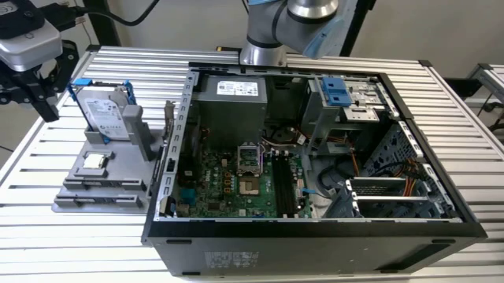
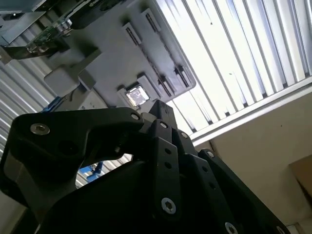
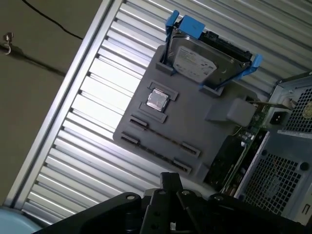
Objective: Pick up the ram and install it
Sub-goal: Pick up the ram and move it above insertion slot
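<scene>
On the slatted metal desk (image 1: 79,236) one open computer case (image 1: 315,230) is seen nearest in the exterior view, with one motherboard (image 1: 228,183) lying inside it. Just beside the case, on the exterior view's left, one grey holder (image 1: 87,183) is placed. On it one small silver processor chip (image 1: 94,159) is laid flat, and behind it one hard drive (image 1: 102,115) in a blue frame is stood upright. Two rams are counted: thin sticks that are kept on their edges in the two long slots at the front of the holder. One gripper (image 1: 32,94) is seen, black, hanging in the air over the far corner of the desk on the exterior view's left. It is closed; nothing is seen held in it and nothing is touched by it. The rams are found lower than the gripper and well apart from it, toward the exterior view's right, and the hard drive is standing behind them. Farthest back, the base of the arm (image 1: 264,53) is mounted behind the case.
</scene>
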